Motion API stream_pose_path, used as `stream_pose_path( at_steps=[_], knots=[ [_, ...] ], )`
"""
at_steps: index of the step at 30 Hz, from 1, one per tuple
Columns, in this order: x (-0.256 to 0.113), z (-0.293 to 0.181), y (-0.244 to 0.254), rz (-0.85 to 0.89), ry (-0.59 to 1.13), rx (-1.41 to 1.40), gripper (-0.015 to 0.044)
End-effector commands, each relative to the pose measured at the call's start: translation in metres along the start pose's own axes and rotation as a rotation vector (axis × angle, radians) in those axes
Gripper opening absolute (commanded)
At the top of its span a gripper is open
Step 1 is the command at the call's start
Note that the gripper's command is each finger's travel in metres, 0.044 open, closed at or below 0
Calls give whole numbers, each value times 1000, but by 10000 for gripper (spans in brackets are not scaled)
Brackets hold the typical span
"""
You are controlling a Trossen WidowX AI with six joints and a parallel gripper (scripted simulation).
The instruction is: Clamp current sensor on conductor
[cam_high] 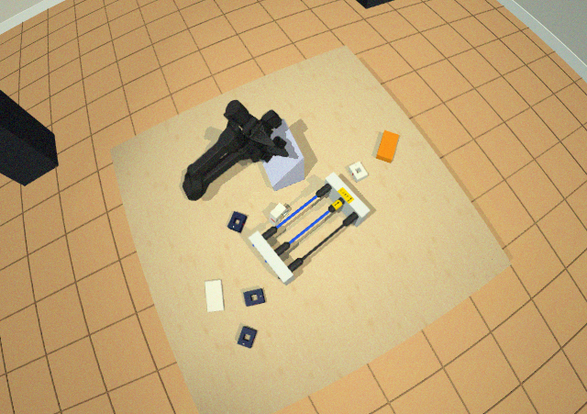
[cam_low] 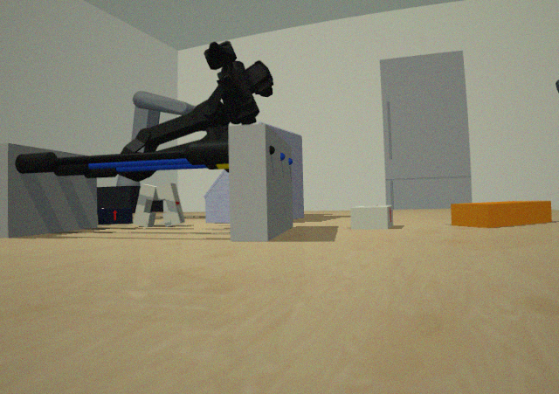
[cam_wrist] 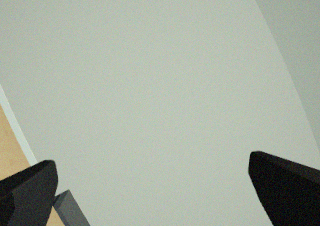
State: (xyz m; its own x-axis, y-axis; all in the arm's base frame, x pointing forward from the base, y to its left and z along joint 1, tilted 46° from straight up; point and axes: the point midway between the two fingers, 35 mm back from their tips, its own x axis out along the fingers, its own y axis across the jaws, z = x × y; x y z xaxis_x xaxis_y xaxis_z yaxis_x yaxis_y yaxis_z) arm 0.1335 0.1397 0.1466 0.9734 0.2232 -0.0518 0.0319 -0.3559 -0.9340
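The open split-core sensor (cam_high: 278, 213) (cam_low: 174, 211) is white and stands with its halves spread, beside the outer blue conductor on the arm's side. Three conductors run between two end blocks (cam_high: 270, 256) (cam_low: 248, 182). The middle blue conductor (cam_high: 310, 227) carries a yellow arrow tag (cam_high: 337, 205), and a yellow label (cam_high: 345, 195) lies on the block at that end; its lettering is too small to read surely. The sensor's arrow cannot be made out. My gripper (cam_wrist: 154, 168) is open and empty, raised and facing the wall, well away from the sensor.
A lavender wedge-shaped block (cam_high: 290, 173) stands beneath the arm's front. A white square ring (cam_high: 361, 175) (cam_low: 369, 217) and an orange block (cam_high: 387, 146) (cam_low: 500, 213) lie beyond the labelled end. Navy rings (cam_high: 232, 218) (cam_high: 247, 297) (cam_high: 243, 341) and a white slab (cam_high: 214, 296) lie at the other side.
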Motion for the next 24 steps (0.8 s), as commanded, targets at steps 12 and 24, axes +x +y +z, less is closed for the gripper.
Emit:
stream_pose_path(
  at_steps=[12, 24],
  knots=[
    [60, -26, -29, 116, 80, 660, 440],
    [123, -109, -70, 11, 173, 1383, 440]
  ],
)
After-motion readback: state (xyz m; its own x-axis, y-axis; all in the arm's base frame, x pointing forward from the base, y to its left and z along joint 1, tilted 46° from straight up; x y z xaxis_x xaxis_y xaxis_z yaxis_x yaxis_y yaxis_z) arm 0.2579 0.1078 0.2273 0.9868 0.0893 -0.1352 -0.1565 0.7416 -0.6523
